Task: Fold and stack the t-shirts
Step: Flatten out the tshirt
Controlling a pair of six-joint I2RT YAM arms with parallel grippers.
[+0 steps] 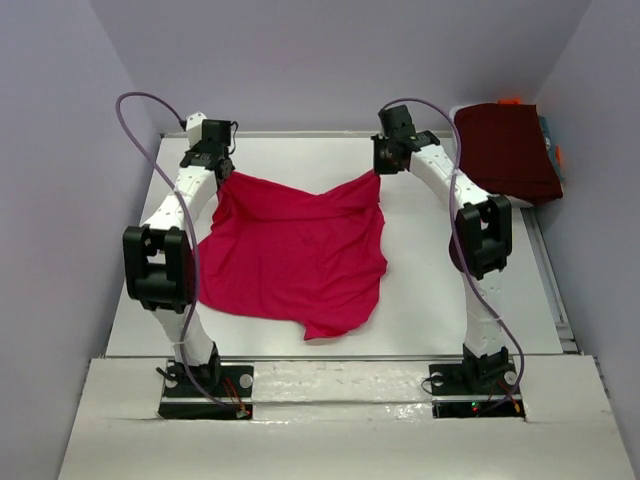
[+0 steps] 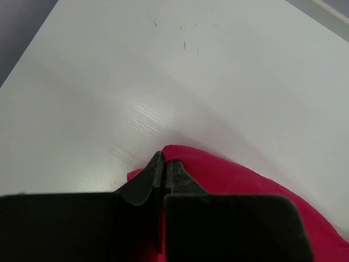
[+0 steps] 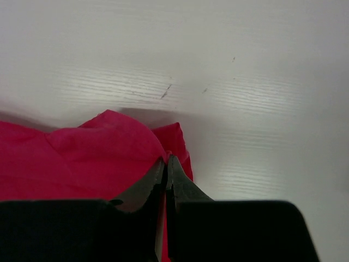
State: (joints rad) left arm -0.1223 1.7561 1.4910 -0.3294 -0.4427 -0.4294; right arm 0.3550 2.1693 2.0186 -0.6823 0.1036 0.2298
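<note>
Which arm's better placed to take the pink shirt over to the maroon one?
Right, probably. The right claw, shut on the pink shirt's far corner, is nearer the folded maroon shirt; the left claw grips the opposite corner.

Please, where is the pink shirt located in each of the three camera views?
Top external: pink shirt spread mid-table, between the arms.
Left wrist: shirt at bottom right, a corner pinched in the shut left end effector.
Right wrist: shirt at bottom left, a corner pinched in the shut right end effector.
Shared landmark: the white table.
</note>
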